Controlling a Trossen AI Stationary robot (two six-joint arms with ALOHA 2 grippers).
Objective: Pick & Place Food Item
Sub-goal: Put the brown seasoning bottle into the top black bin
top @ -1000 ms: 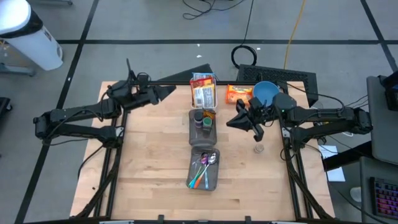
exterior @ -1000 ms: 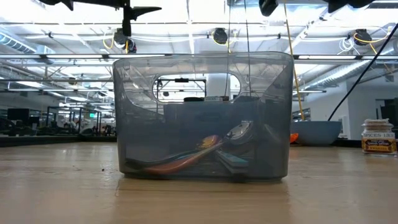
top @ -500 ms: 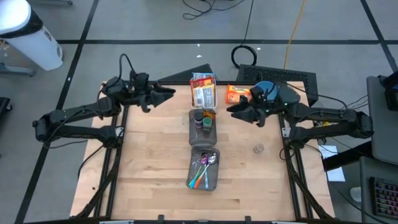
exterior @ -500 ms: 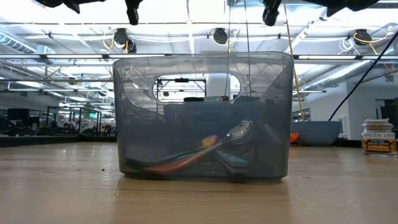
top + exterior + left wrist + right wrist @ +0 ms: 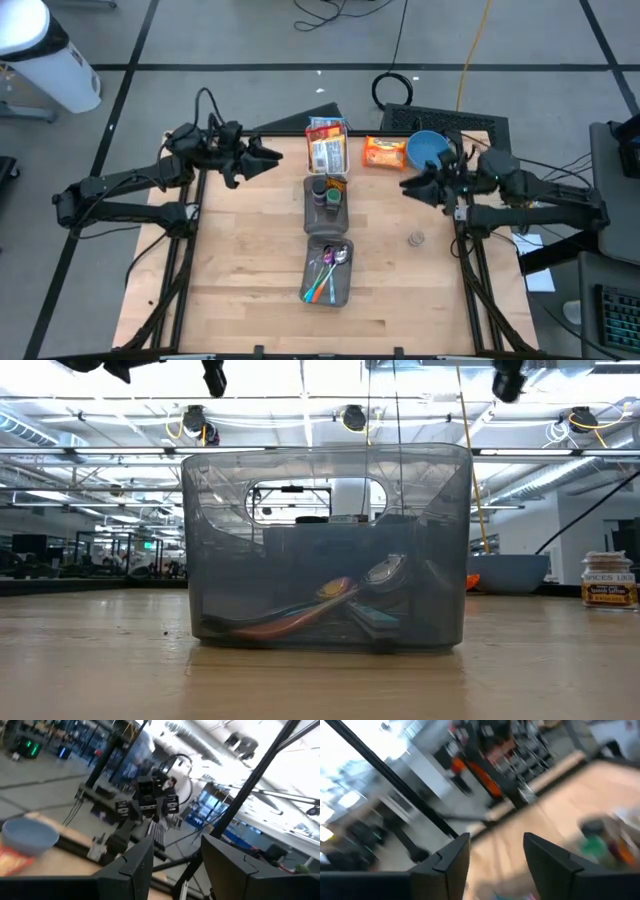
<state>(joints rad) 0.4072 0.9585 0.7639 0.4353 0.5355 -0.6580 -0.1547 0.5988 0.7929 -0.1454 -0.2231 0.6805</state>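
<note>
Even, bright overhead light fills the high view, and the wooden table carries only faint, soft shadows under the arms. In the low view, ceiling lamps glare white behind the translucent grey bin, whose walls blur what lies inside. The left wrist view is washed out toward the ceiling and soft throughout. The right wrist view is heavily smeared by motion blur.
</note>
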